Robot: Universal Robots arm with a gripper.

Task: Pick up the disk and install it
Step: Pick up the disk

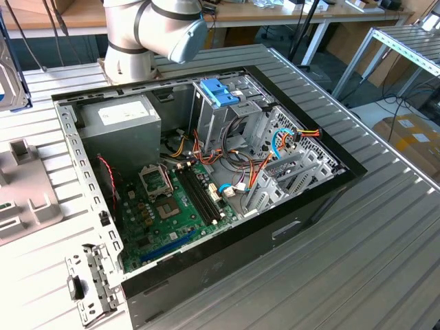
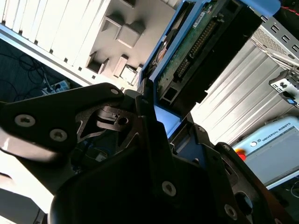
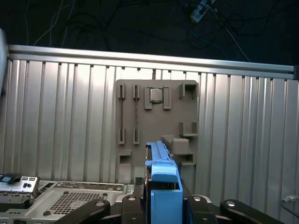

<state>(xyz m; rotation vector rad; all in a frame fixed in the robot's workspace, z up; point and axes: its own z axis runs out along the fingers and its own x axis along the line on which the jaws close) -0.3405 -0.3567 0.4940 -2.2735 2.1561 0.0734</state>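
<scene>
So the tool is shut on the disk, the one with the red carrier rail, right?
Not quite: the carrier rail is light blue, not red. The first wrist view shows the tool shut on the disk, with that blue rail along its edge.

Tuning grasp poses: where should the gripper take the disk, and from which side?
Pinch the disk across its two broad flat faces, coming in at one narrow end. It's a thin slab, so those faces suit a parallel pinch. The gripper holds it that way now, edge-on.
</scene>
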